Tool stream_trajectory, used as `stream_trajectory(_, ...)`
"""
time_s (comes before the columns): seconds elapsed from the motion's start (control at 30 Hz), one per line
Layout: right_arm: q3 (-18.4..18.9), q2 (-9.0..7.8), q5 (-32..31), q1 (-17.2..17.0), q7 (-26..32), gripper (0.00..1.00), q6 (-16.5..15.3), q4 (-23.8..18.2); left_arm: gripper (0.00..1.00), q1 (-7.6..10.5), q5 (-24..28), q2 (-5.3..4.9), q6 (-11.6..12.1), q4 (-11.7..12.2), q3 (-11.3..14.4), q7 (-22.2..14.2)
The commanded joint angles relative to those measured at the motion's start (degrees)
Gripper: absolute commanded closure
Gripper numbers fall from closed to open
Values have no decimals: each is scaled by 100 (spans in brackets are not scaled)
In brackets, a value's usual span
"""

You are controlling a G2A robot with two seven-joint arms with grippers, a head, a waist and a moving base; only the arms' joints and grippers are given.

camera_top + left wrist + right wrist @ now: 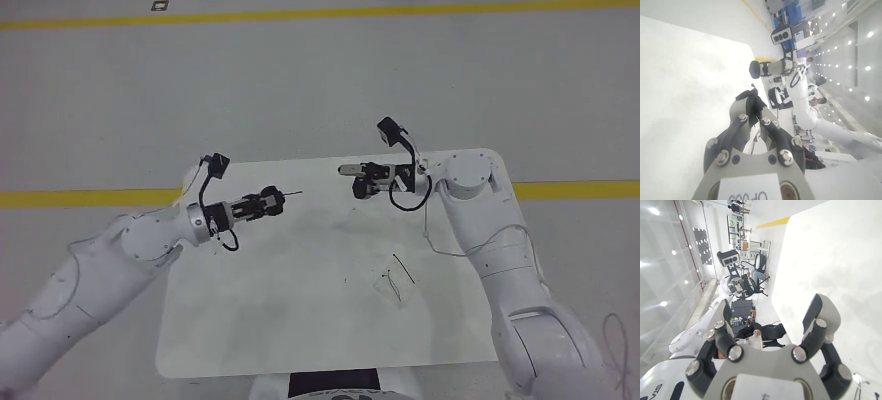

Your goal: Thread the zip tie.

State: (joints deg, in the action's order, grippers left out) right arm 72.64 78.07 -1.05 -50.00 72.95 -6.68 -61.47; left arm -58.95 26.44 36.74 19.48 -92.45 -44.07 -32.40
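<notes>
My left gripper (276,199) is held above the table's back left part, shut on a thin black zip tie (291,192) whose end pokes out towards the right arm. In the left wrist view the fingers (745,106) pinch the black zip tie (753,90), and its small tip shows just past them. My right gripper (358,184) is held above the back of the table, facing the left one across a gap. Its jaws stand wide apart around nothing, with the gripper (770,309) over the white table (829,256).
A second thin black zip tie (404,268) lies on the white table (300,320) at the right middle, beside a faint pale loop (390,286). The table's front and middle are bare.
</notes>
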Motion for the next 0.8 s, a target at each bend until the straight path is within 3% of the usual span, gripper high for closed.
stream_trajectory(0.0, 0, 0, 0, 0, 0, 0, 0, 0, 100, -233, 63, 120, 0, 53, -414, -532)
stream_trajectory(0.2, 0, 0, 0, 0, 0, 0, 0, 0, 100, -833, 804, 656, 0, 415, -1722, -2416)
stream_trajectory(0.27, 0, 0, 0, 0, 0, 0, 0, 0, 100, -995, 977, 894, 0, 678, -2131, -3027)
stream_trajectory(0.33, 0, 0, 0, 0, 0, 0, 0, 0, 100, -1074, 1135, 1110, 0, 980, -2349, -3644)
stream_trajectory(0.37, 0, 0, 0, 0, 0, 0, 0, 0, 100, -1070, 1164, 1146, 0, 1035, -2391, -3738)
stream_trajectory(0.63, 0, 0, 0, 0, 0, 0, 0, 0, 100, -1070, 1164, 1146, 0, 1035, -2391, -3738)
stream_trajectory(0.77, -55, 3, 60, -83, -52, 0, -102, -122, 100, -1130, 961, 1182, 0, 975, -2314, -3449)
